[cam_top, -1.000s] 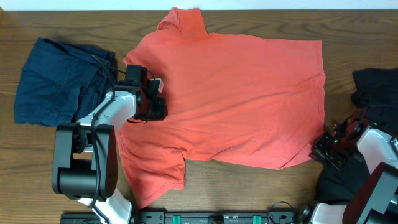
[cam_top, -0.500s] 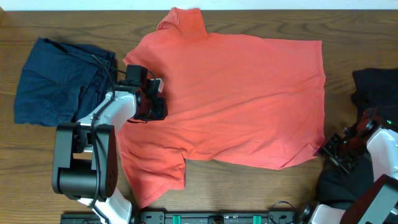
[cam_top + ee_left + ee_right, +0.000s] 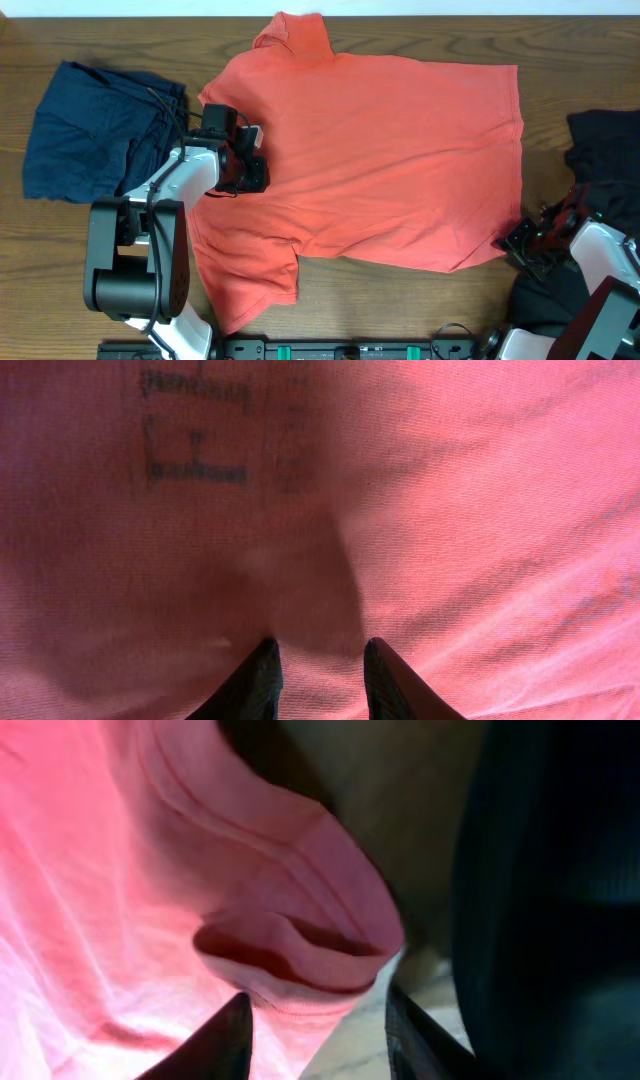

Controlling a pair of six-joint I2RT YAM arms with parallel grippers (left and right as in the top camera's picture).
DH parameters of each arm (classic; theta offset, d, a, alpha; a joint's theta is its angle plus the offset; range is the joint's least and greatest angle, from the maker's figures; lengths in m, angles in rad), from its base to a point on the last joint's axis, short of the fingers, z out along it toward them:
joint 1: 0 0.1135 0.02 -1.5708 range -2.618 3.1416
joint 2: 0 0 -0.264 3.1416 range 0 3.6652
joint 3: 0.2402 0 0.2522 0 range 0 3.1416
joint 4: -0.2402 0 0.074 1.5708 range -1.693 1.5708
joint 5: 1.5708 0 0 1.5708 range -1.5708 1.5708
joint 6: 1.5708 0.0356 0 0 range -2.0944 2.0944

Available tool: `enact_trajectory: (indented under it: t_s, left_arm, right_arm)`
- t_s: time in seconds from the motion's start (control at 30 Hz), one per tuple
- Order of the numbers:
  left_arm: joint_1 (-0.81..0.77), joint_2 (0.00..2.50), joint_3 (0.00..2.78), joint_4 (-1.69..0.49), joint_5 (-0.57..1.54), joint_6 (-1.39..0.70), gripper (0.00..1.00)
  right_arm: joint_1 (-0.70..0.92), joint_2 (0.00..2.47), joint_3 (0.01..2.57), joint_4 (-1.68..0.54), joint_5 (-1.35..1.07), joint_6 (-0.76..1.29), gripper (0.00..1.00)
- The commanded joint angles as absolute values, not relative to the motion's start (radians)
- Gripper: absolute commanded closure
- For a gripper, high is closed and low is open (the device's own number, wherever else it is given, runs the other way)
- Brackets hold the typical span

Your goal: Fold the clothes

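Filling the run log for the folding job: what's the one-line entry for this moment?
shirt: spread on table | left gripper: on shirt, grip unclear | right gripper: open at shirt's corner

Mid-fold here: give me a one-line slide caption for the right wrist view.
Right claw, open, straddles the hem corner of the coral-red T-shirt, black garment alongside.

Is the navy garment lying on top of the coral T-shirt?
No, the navy garment lies on the table beside the T-shirt, and no part of it overlaps the shirt.
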State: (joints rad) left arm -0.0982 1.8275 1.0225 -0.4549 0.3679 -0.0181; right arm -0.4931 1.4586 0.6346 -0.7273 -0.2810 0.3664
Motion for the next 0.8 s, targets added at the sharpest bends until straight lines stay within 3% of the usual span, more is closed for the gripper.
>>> enact_trajectory:
  t_s: [0.0, 0.1, 0.23, 0.53, 0.77]
  left_arm:
    - [-0.097, 1.85, 1.016, -0.454, 0.374, -0.004, 0.7]
    - [-0.097, 1.85, 1.016, -0.454, 0.374, -0.004, 0.7]
    - [-0.097, 1.85, 1.016, -0.454, 0.374, -0.004, 0.7]
    - [-0.097, 1.85, 1.016, -0.453, 0.373, -0.004, 0.7]
    - [-0.097, 1.85, 1.016, -0.451, 0.373, -0.004, 0.7]
  right_arm:
    - [-0.484, 1.453, 0.619, -0.714, -0.303, 0.389, 0.7]
    - [-0.485, 1.453, 0.621, -0.694, -0.303, 0.389, 0.79]
    - [-0.488, 1.452, 0.641, -0.71, -0.295, 0.388, 0.99]
    - [-0.516, 1.44, 0.862, -1.084, -0.207, 0.295, 0.99]
    - [-0.516, 1.44, 0.888, -1.156, -0.075, 0.307, 0.99]
